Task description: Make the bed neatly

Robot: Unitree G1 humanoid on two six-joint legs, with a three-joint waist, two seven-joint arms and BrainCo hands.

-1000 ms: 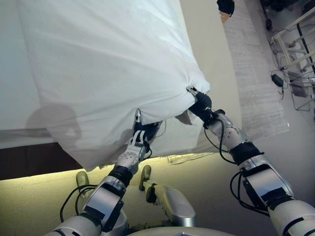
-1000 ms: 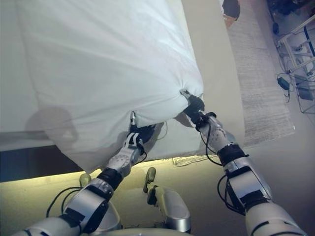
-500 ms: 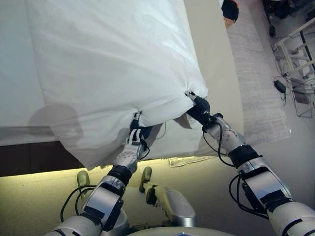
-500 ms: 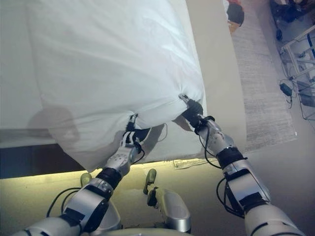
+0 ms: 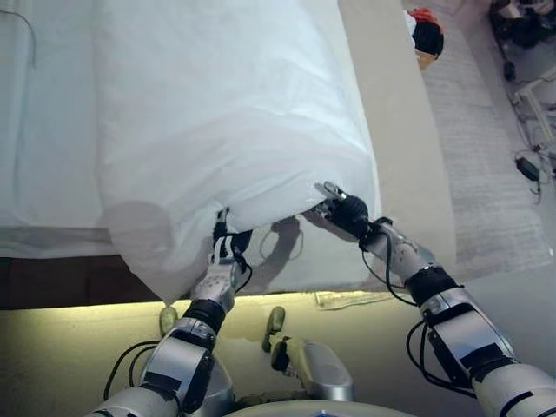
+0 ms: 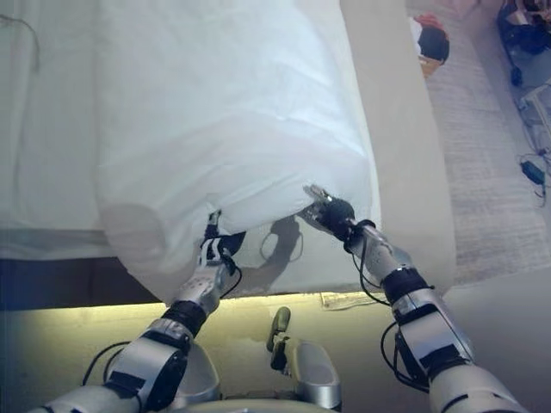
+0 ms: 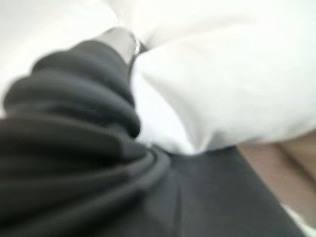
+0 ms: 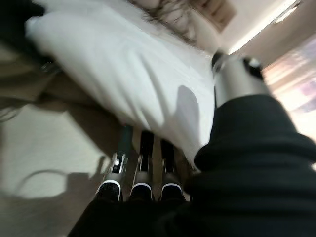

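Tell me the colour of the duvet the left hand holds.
Plain white duvet, clearest in the left eye view.

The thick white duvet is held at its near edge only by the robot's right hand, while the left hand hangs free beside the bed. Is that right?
Not quite. The thick white duvet is held at its near edge by the left hand only, as the left eye view shows; the right hand has opened.
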